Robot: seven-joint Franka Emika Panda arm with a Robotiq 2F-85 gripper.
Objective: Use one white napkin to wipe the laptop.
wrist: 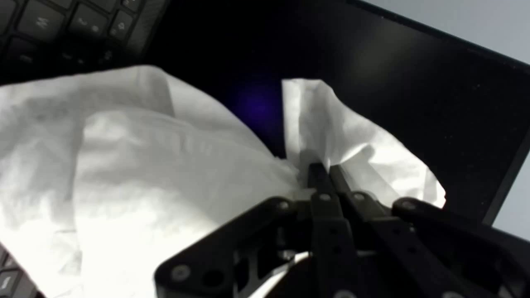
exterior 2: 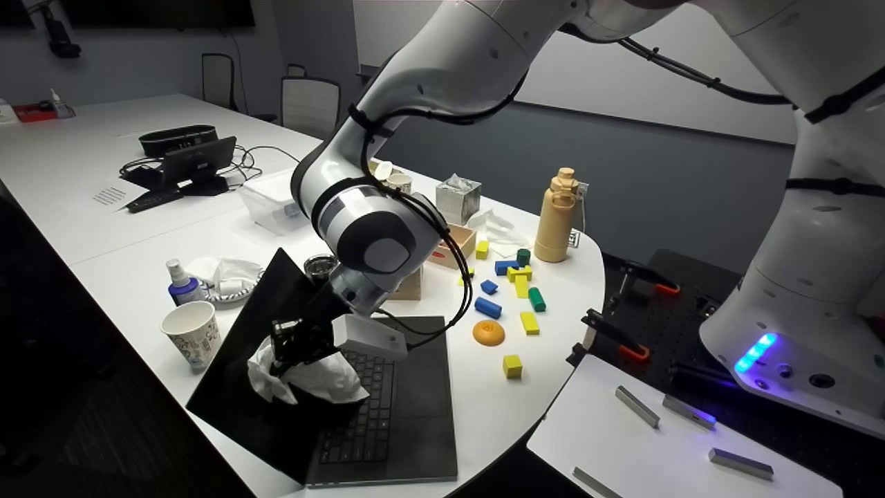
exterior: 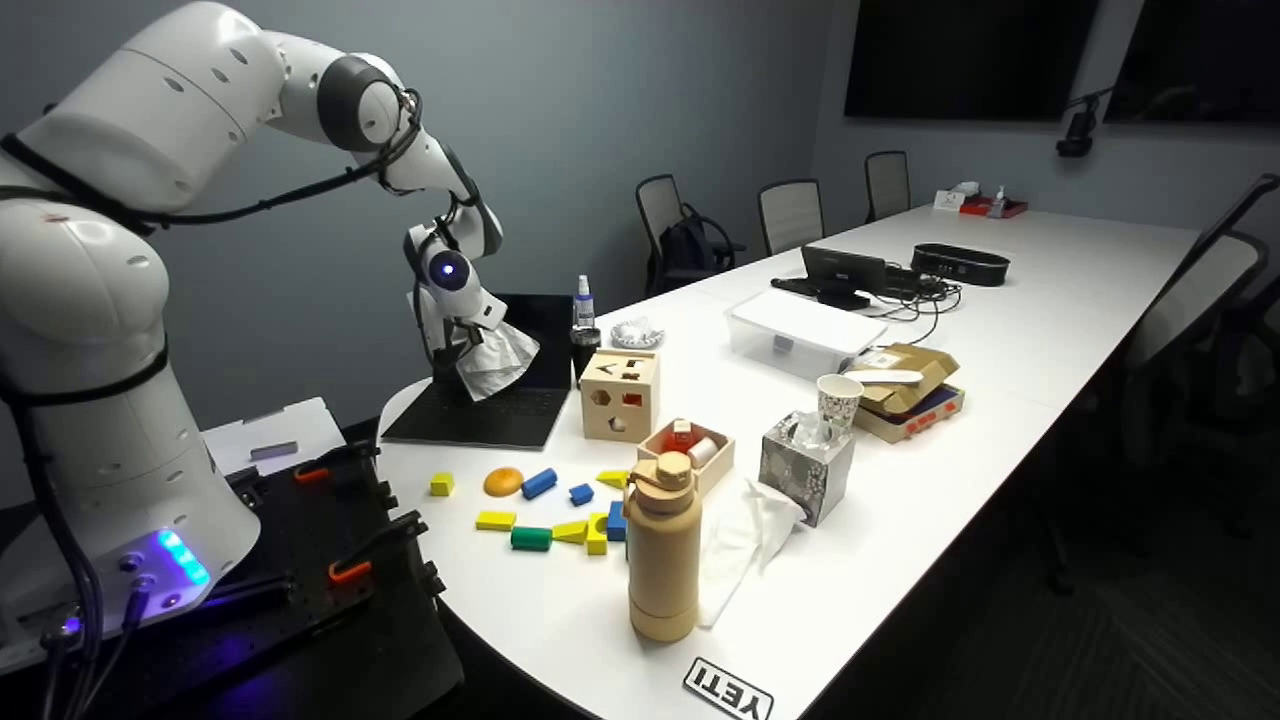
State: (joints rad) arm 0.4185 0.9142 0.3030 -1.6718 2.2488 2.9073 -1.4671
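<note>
Mtg-rm tabletop, white. Laptop: open, on it; screen just behind gripper, keyboard below. Gripper: clamped on white napkin; napkin-screen contact: can't tell. Next, prob.: press twd screen, wipe along long axis. Behind laptop: paper cup. Beside: shape-sorter box. In front: toy blocks.

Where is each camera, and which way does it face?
In an exterior view: high near the bottle, facing along the table; arm and base show.
In an exterior view: high near the laptop, facing the bottle; arm and base show.
Wrist view: behind the gripper, facing napkin and laptop; only gripper shows.
Both exterior views share laptop, bottle and arm.
</note>
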